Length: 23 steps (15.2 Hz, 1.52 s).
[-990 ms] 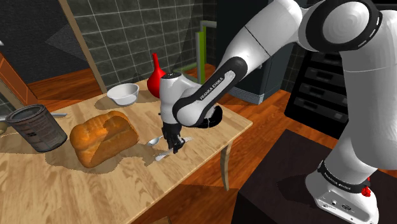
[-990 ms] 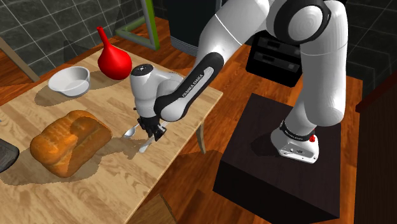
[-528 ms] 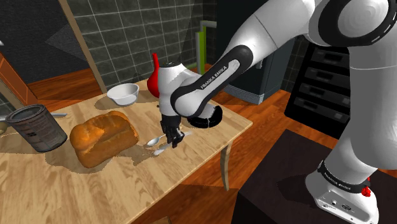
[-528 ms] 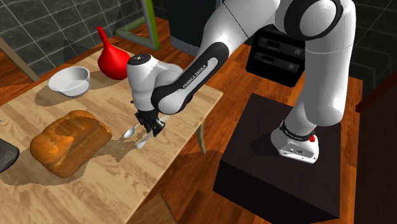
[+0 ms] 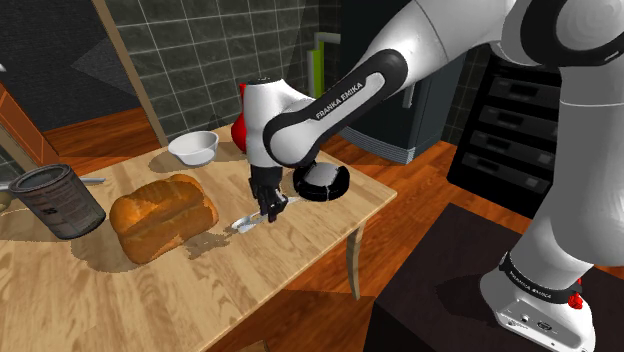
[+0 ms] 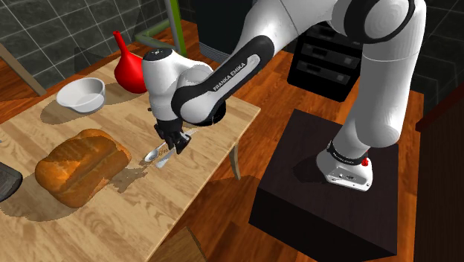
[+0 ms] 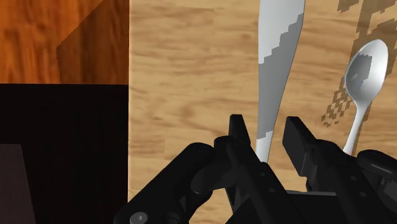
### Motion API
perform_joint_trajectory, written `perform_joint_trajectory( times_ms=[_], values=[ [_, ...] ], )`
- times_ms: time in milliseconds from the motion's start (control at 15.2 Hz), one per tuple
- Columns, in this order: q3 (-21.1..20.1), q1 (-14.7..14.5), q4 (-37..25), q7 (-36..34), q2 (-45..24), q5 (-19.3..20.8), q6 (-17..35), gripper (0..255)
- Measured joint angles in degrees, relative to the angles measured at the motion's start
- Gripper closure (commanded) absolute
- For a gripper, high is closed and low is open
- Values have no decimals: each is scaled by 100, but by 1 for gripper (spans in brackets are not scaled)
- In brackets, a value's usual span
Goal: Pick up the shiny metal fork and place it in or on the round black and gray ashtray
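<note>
The white arm (image 5: 400,60) reaches out from its stand and bends down over the tabletop (image 5: 120,290), with the hand pointing straight down near the tabletop's edge. The round black ashtray (image 5: 322,182), pale on top, sits just beside the hand, on the shoulder view's right. The tool (image 7: 266,126) is closed to a narrow gap on the handle of the fork (image 7: 275,70). The grey utensil runs out ahead of the fingers, low over the wood, and a spoon (image 7: 366,70) lies just beside it. Whether the fork is clear of the surface cannot be told.

Handling estimate: light, rigid, thin and smooth, so liable to pivot or slip in the grip. Hold mid-handle, across the flat, and carry level.
</note>
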State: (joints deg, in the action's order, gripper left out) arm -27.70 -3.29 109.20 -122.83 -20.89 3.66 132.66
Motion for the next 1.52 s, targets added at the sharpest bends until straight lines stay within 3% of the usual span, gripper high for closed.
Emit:
perform_joint_trajectory(
  times_ms=[462, 1518],
  values=[
    [-54, 94, -159, 108, 250, -144, -390, 255],
    [489, 1532, 7, 2268, 363, -548, -515, 255]
  ],
)
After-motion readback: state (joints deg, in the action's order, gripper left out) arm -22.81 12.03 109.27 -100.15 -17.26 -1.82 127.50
